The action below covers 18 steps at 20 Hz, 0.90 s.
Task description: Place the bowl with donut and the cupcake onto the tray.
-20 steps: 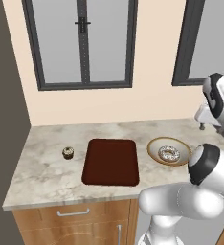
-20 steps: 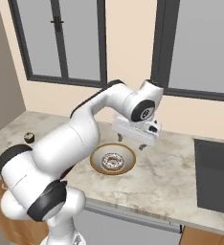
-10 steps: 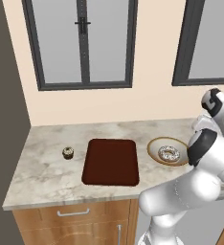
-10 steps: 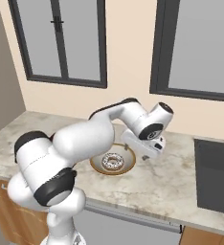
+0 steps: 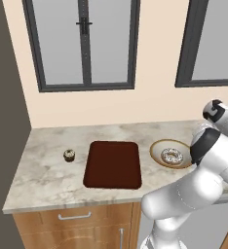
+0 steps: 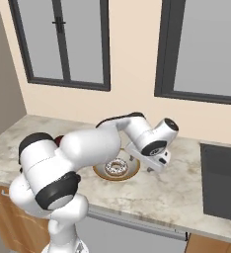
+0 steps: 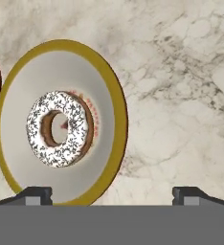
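Left base view alone shows cupcake beside tray, long axis front-to-back. Hand view: gripper spread wide beside bowl holding donut.

The shallow cream-white bowl had a golden-tan rim. The white-glazed ring donut was speckled dark. The flat rectangular tray was dark reddish-brown, the marble counter pale grey-veined.

The arm is glossy white, built of thick rounded segments joined by dark grey-black bands and round dark caps at the joints. The tool is a boxy white block ending in two small dark fingertips.
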Motion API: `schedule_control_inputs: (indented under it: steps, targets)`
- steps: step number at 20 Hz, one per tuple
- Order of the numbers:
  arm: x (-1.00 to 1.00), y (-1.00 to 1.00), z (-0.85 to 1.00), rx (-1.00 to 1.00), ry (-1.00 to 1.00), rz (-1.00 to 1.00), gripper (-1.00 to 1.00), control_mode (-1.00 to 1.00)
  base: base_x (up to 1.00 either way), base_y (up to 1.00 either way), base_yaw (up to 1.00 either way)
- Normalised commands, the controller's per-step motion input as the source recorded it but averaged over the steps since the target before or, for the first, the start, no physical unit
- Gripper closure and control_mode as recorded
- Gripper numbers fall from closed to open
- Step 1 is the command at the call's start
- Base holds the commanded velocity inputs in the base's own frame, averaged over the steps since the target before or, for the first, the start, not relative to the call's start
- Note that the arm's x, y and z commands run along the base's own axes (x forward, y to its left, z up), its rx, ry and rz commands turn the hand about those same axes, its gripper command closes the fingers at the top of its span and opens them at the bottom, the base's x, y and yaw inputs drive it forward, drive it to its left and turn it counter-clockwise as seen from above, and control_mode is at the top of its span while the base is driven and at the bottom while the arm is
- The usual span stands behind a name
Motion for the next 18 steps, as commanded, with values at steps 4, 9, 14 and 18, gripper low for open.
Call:
schedule_control_inputs:
  steps: [4, 9, 14, 18]
  targets:
    - [0.26, 0.00, -0.15, 0.00, -0.04, -0.02, -1.00, -1.00, 0.00, 0.00, 0.00]
    - [0.29, 0.00, -0.19, 0.00, 0.00, -0.01, -1.00, -1.00, 0.00, 0.00, 0.00]
    - [0.25, 0.00, -0.41, 0.00, 0.00, -0.01, -1.00, -1.00, 0.00, 0.00, 0.00]
    - [0.11, 0.00, -0.25, 0.00, 0.00, 0.00, -1.00, -1.00, 0.00, 0.00, 0.00]
